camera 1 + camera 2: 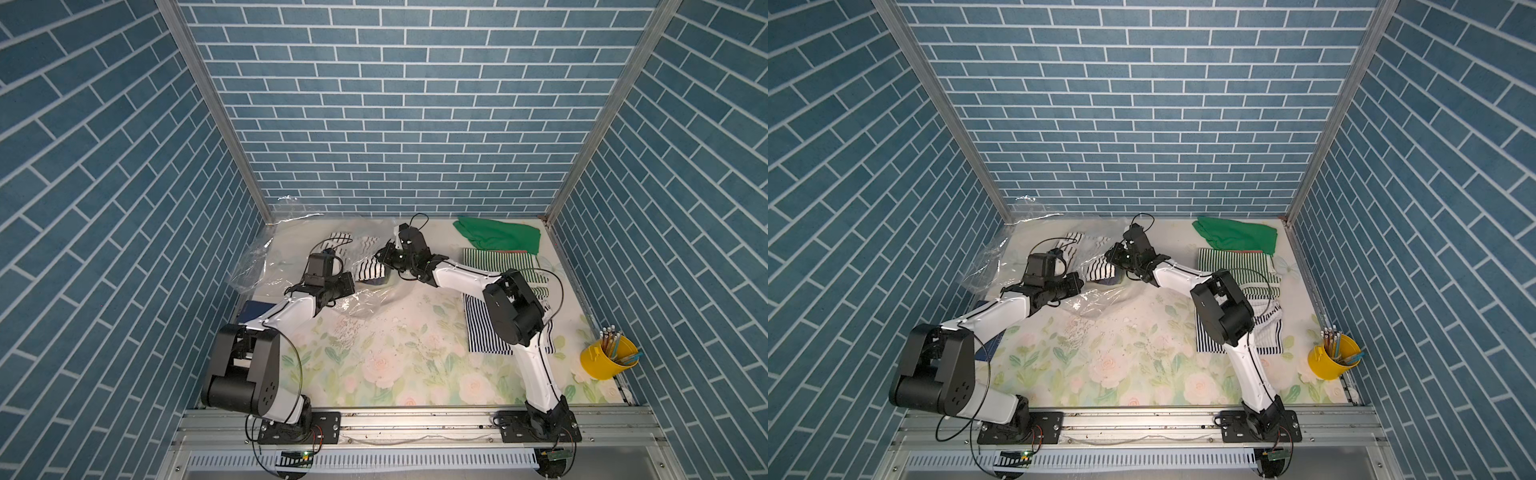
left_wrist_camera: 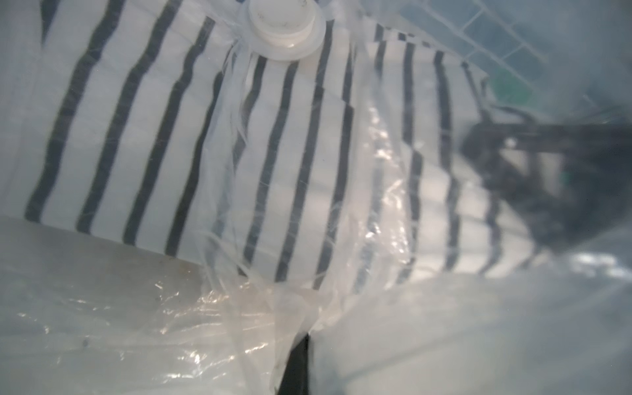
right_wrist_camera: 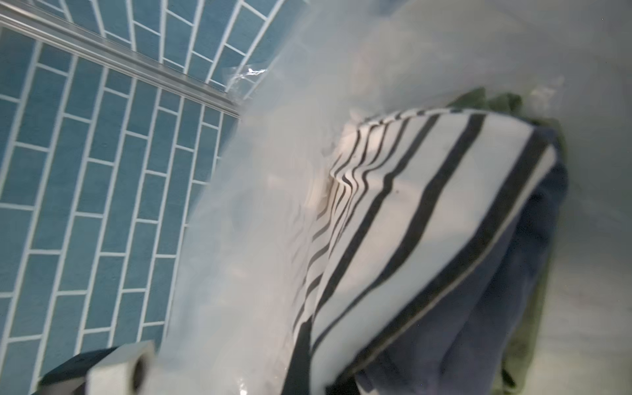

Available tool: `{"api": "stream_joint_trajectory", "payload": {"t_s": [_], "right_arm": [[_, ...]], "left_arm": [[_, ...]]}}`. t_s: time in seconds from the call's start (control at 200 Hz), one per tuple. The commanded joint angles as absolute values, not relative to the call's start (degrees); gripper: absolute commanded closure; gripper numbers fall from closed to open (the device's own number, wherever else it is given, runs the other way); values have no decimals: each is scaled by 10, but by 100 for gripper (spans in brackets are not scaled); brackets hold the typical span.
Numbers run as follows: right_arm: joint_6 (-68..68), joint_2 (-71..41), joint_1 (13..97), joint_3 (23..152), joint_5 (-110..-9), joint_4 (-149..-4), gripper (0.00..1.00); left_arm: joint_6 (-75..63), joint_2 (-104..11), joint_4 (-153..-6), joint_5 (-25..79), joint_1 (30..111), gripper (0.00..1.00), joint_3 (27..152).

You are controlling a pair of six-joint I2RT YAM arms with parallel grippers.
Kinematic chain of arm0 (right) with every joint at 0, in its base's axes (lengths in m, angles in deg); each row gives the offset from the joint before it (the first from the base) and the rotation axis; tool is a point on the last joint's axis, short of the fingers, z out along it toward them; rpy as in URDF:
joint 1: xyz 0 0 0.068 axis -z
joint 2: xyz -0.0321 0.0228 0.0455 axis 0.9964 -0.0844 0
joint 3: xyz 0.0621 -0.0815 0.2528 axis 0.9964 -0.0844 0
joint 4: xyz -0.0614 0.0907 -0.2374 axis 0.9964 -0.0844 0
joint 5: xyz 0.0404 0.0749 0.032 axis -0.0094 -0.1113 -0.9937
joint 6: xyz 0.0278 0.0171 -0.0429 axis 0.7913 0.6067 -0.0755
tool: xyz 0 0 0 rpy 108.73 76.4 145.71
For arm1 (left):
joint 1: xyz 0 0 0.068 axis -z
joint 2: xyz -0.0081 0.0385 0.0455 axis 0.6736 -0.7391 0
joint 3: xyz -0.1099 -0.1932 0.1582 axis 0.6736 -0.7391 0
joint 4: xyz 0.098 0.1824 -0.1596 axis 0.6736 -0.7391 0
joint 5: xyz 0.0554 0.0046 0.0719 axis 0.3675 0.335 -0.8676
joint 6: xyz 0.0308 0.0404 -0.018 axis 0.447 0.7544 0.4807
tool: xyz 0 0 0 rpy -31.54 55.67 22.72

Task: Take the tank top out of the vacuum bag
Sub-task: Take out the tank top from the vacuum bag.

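Plastic of the vacuum bag (image 1: 254, 266), sprawled across the table's (image 1: 395, 365) far left corner, is pinched in the closed left gripper (image 1: 352, 289); right gripper (image 1: 380, 258) is clamped shut on the striped tank top (image 1: 370, 272). White valve (image 2: 282, 29) lies over its stripes

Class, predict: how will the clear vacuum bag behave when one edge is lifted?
Likely floppy: the vacuum bag lies crumpled and creased, so it should sag rather than hold shape. Probably slippery, given its glossy sheen. The striped top inside may slide and shift its weight.
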State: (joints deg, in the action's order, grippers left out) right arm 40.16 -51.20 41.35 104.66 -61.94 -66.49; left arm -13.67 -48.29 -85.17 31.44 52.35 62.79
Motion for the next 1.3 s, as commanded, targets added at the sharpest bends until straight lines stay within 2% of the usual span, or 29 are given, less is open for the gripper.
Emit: {"api": "stream_joint_trajectory", "payload": {"t_s": [0.0,0.46,0.84,1.035,1.295], "right_arm": [[371,-450,413,1022,-624,-683,100],[338,-262,435,903,-608,-860,100],[302,-87,536,768,-594,-951,100],[251,-80,599,768,-597,-1008,100],[178,-130,676,854,-563,-1087,100]], "left_arm": [[-131,-491,-859,306,525,100,638],[-134,-496,-855,293,525,100,637],[-131,-509,-849,283,525,100,645],[-136,-522,-860,277,525,100,663],[-137,-535,-895,255,525,100,698]]}}
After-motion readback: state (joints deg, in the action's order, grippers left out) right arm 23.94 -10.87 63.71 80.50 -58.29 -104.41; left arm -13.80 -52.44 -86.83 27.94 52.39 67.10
